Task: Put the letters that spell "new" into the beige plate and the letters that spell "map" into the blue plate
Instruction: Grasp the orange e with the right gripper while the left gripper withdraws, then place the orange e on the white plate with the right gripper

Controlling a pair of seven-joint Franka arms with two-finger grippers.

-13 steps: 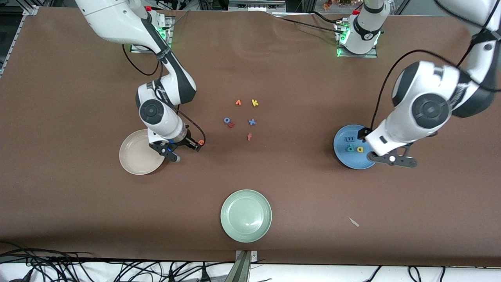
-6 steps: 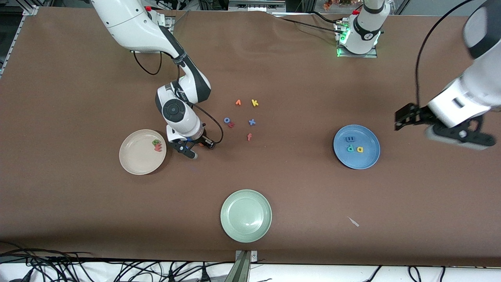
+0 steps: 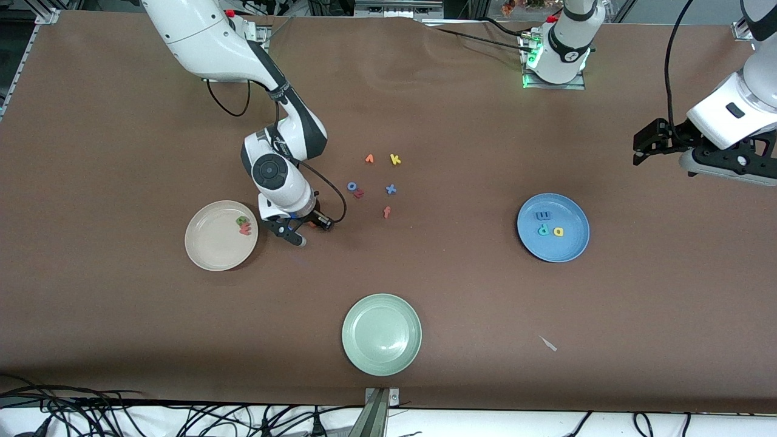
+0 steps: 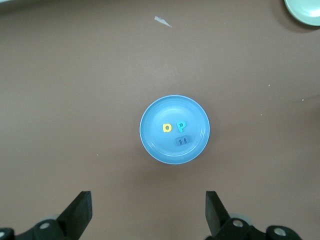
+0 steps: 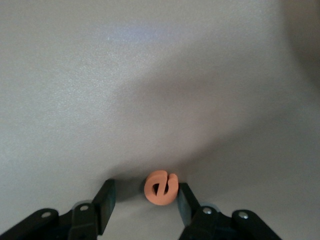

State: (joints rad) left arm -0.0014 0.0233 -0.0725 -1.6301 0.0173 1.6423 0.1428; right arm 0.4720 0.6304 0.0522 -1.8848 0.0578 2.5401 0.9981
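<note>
**Orange e on the table, not in the beige plate**

Orange e (image 5: 161, 188) lies flat on the brown table (image 3: 121, 315), mid-frame in the front view, just off the beige plate (image 3: 206, 250) on the side toward the loose letters.

- Right gripper (image 3: 314, 232) is down at the table around the e. Fingers are partly apart, not clamped. In the right wrist view the e sits against one finger (image 5: 184, 200), with a visible gap to the other.
- The beige plate holds the green n (image 3: 241, 221) and pinkish-red w (image 3: 245, 230), touching each other near the rim closest to the gripper.
- The blue plate (image 3: 567, 247), mid-frame toward the left arm's end, holds the blue m (image 3: 542, 215), teal p (image 3: 543, 229) and yellow a (image 3: 558, 232), so "map" is complete.
- Left gripper (image 4: 147, 202) waits high over bare table toward the right side of the frame, at the left arm's end, fingers spread wide and holding nothing. Its wrist camera looks down on the blue plate.
- Leftovers in the middle of the frame: orange v (image 3: 369, 159), yellow k (image 3: 395, 159), blue o (image 3: 351, 186), blue x (image 3: 391, 189), red f (image 3: 386, 212).
- The pale green plate (image 3: 381, 334) sits at lower centre with nothing on it.
</note>
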